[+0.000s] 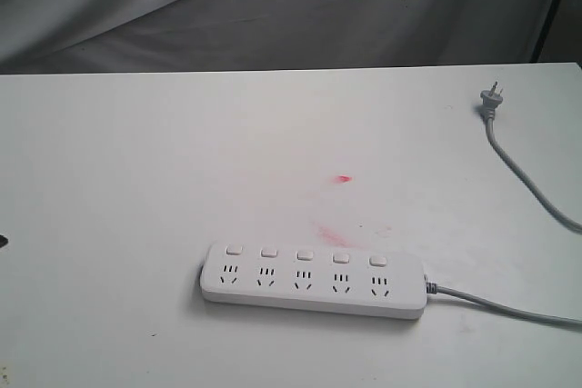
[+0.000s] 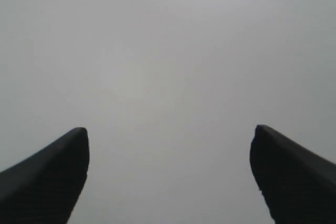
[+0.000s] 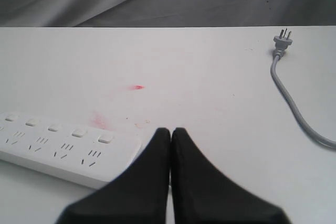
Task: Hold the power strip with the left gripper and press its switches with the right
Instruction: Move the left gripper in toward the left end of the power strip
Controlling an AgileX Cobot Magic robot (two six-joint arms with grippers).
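The white power strip (image 1: pixel 314 281) lies flat near the front of the white table (image 1: pixel 136 179), its five square switches (image 1: pixel 305 254) in a row along its far side. Neither arm shows in the exterior view, but for a dark fingertip at the left edge. In the left wrist view my left gripper (image 2: pixel 169 145) is open, with only blank grey surface between its black fingers. My right gripper (image 3: pixel 171 130) is shut with nothing in it, its tips well above the table and clear of the power strip (image 3: pixel 63 148), whose switches (image 3: pixel 79 132) show there too.
The grey cord (image 1: pixel 509 302) runs off the strip's right end and loops back to the grey plug (image 1: pixel 490 102) at the far right. Red smudges (image 1: pixel 343 179) mark the table behind the strip. A grey cloth backdrop (image 1: pixel 273 6) hangs beyond the far edge.
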